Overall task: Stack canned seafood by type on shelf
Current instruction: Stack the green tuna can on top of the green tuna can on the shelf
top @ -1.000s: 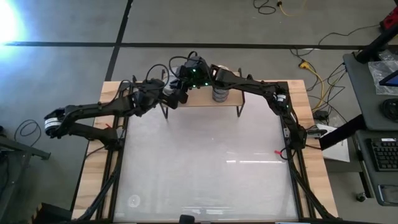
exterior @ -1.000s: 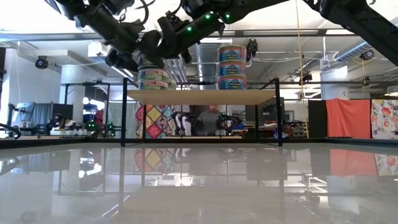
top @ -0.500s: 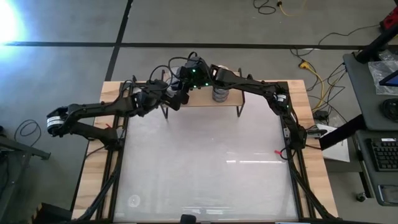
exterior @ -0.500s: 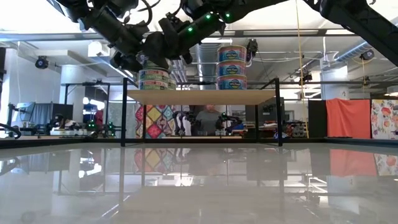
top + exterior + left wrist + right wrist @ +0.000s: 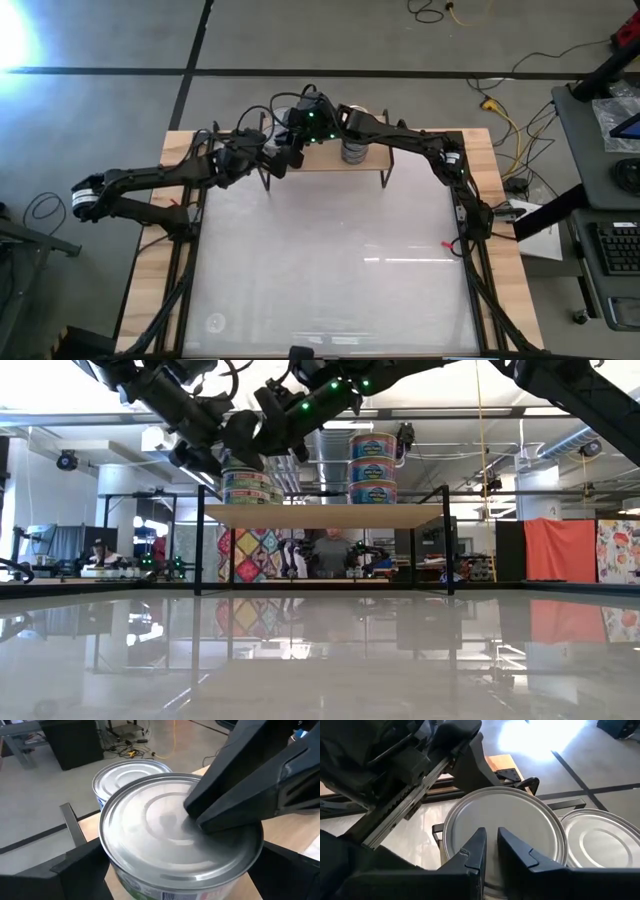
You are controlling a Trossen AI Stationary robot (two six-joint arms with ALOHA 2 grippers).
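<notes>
A light-wood shelf (image 5: 325, 160) on black wire legs stands at the table's far edge. At its left end a silver-topped can (image 5: 175, 827) sits on top of another can (image 5: 248, 496), with one more silver-topped can (image 5: 131, 771) beside it. A stack of three cans (image 5: 372, 467) stands toward the shelf's right. My left gripper (image 5: 185, 870) is open, with one finger on each side of the top can. My right gripper (image 5: 490, 842) is shut, its tips on that can's lid. My right gripper presses its shut fingertips (image 5: 210, 815) on the silver lid (image 5: 470, 820) of the top can, near the lid's middle. The fingers slant down from above and from the table's right side. The can stands upright on the can below it.
The shelf's black wire legs (image 5: 384, 178) stand on the white table. The two arms cross close together over the shelf's left end. The white table surface (image 5: 330, 270) lies in front of the shelf. People and equipment show in the room behind.
My left gripper has gone a little toward the table's right edge beside the top can and has come back to where it was. The cans have kept still.
</notes>
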